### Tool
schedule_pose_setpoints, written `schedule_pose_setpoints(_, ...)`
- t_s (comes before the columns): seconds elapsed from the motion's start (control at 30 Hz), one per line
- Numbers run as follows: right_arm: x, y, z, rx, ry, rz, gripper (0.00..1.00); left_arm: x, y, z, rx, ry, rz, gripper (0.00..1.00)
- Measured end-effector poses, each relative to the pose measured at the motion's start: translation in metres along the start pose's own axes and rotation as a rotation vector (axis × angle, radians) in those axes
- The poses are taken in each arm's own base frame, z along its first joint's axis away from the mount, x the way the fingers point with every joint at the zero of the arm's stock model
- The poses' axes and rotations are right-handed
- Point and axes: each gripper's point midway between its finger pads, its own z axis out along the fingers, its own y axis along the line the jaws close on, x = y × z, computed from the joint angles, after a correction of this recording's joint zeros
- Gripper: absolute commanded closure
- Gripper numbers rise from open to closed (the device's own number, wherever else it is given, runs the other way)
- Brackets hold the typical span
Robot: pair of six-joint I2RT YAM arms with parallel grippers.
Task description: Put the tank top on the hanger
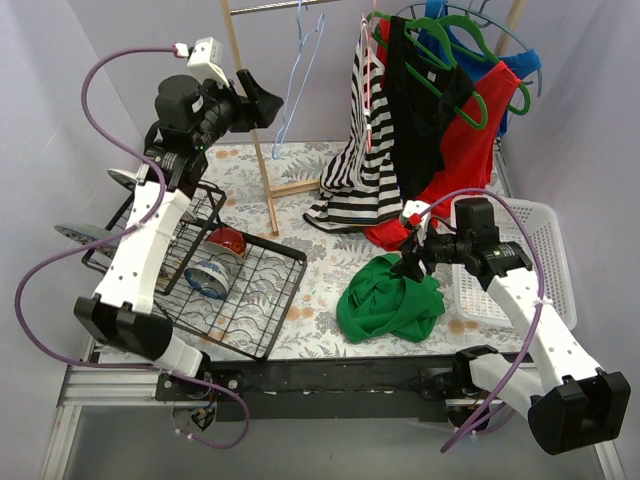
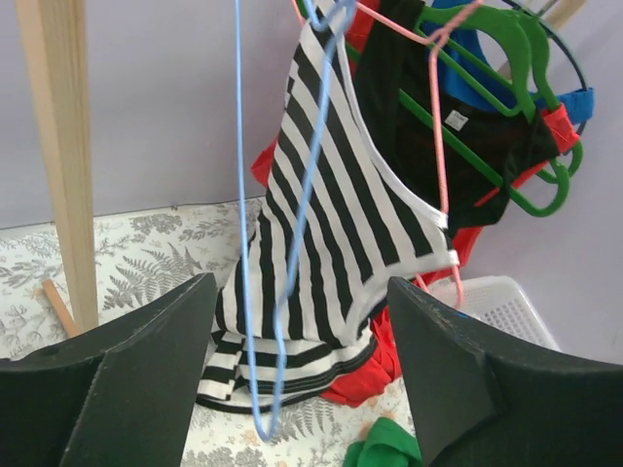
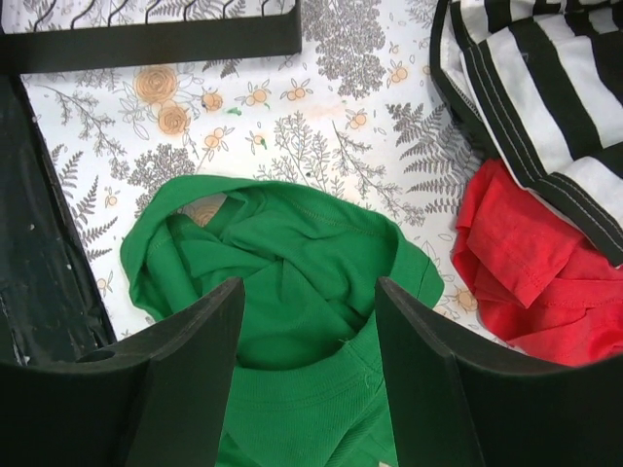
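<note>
The green tank top (image 1: 390, 298) lies crumpled on the floral table, right of the middle. It fills the lower middle of the right wrist view (image 3: 292, 321). My right gripper (image 1: 412, 262) hangs open just above its far right edge, jaws above the fabric (image 3: 310, 292). The light-blue wire hanger (image 1: 298, 80) hangs from the metal rail at the back. My left gripper (image 1: 268, 100) is open, raised just left of the hanger. In the left wrist view the hanger (image 2: 277, 292) dangles between and beyond my open jaws (image 2: 302, 321).
A black-and-white striped top (image 1: 358, 160) hangs on a pink hanger, and a black top and red garments (image 1: 465, 150) on green hangers (image 1: 455, 50) at the back right. A wooden rack post (image 1: 258, 140) stands by the left gripper. A black wire dish rack (image 1: 215, 300) holds bowls. A white basket (image 1: 545, 260) is at right.
</note>
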Motion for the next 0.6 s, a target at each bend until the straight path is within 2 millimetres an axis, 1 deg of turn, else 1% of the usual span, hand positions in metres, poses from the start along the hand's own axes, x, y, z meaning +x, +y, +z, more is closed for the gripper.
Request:
schedule_pose_setpoints(0.07, -0.002, 0.000, -0.001, 0.000, -0.014, -0.003, 0.36, -0.004, 0.009, 0.014, 0.002, -0.003, -0.005, 0.34)
schedule_pose_setpoints(0.1, -0.005, 0.000, -0.002, 0.001, -0.024, -0.005, 0.36, -0.003, 0.014, 0.022, 0.006, 0.006, -0.007, 0.34)
schedule_pose_setpoints(0.13, -0.006, -0.001, -0.002, 0.002, -0.032, -0.008, 0.36, 0.001, 0.018, 0.031, 0.014, 0.019, -0.010, 0.37)
schedule_pose_setpoints(0.2, -0.008, 0.000, -0.003, -0.001, -0.043, -0.007, 0.36, 0.012, 0.020, 0.049, 0.047, 0.056, -0.016, 0.38)
schedule_pose_setpoints(0.33, -0.008, 0.000, -0.003, -0.006, -0.056, -0.001, 0.36, 0.035, 0.022, 0.071, 0.105, 0.118, -0.034, 0.42)
schedule_pose_setpoints(0.37, -0.008, 0.000, -0.004, -0.006, -0.057, 0.001, 0.36, 0.040, 0.022, 0.075, 0.116, 0.130, -0.040, 0.46)
schedule_pose_setpoints(0.43, -0.008, 0.000, -0.004, -0.006, -0.061, 0.002, 0.36, 0.045, 0.021, 0.078, 0.136, 0.146, -0.051, 0.50)
schedule_pose_setpoints(0.5, -0.008, -0.001, -0.005, -0.005, -0.064, 0.004, 0.36, 0.046, 0.016, 0.079, 0.162, 0.149, -0.054, 0.53)
schedule_pose_setpoints(0.57, -0.008, -0.001, -0.005, -0.005, -0.065, 0.007, 0.36, 0.047, 0.012, 0.080, 0.181, 0.152, -0.058, 0.60)
schedule_pose_setpoints(0.6, -0.008, -0.002, -0.005, -0.003, -0.065, 0.009, 0.36, 0.047, 0.010, 0.080, 0.188, 0.152, -0.058, 0.66)
